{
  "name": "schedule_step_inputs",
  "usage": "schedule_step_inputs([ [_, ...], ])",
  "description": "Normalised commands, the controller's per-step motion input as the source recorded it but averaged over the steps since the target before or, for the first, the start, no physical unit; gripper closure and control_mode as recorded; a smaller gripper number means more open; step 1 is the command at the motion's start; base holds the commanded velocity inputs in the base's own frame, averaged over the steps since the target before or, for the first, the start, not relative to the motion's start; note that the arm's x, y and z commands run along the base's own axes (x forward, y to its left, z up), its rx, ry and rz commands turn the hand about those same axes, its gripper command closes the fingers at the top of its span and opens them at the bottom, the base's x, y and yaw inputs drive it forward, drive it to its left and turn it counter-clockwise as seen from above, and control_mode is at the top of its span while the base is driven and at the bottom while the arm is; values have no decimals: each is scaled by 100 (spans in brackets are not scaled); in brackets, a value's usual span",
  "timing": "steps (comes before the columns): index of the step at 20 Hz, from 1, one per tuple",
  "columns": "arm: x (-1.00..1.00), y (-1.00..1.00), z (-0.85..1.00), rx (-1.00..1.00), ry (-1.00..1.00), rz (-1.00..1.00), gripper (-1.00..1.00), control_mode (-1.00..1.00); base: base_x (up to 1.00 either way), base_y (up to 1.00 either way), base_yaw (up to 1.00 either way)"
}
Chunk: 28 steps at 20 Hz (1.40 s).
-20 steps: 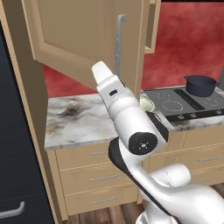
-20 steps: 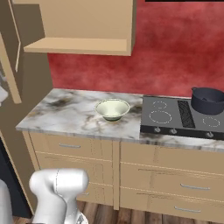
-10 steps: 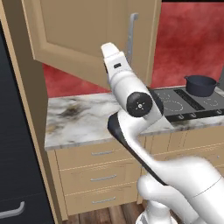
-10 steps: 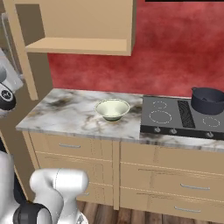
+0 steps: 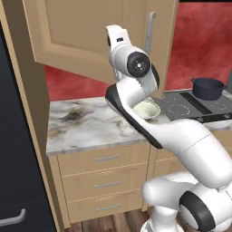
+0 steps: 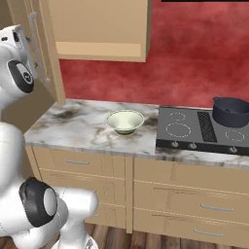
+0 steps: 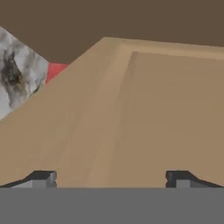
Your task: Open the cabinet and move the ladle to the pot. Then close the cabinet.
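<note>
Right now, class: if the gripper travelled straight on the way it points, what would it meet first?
Most likely the cabinet door: its tan recessed panel lies straight ahead of the open gripper, nothing between them. How near is unclear.

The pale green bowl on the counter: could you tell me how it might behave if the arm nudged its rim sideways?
The bowl looks shallow with a wide rim and a narrower foot, so a nudge might rock it. The marble counter looks smooth, so it would probably slide rather than tip. It appears empty, so likely light.

The tan cabinet (image 5: 95, 41) door stands swung open just ahead of the hand; the dark pot (image 6: 230, 111) sits far off to its right.
</note>
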Motion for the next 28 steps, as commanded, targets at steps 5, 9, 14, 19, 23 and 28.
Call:
schedule_step_inputs([
  [5,72,0,7,7,-9,0,-100,-100,0,0,0],
  [9,82,0,0,2,-12,0,-100,-100,0,0,0],
  [14,86,0,8,2,-2,0,-100,-100,0,0,0],
  [19,94,0,22,3,1,0,-100,-100,0,0,0],
  [23,89,0,33,2,5,0,-100,-100,0,0,0],
  [28,81,0,8,0,1,0,-100,-100,0,0,0],
])
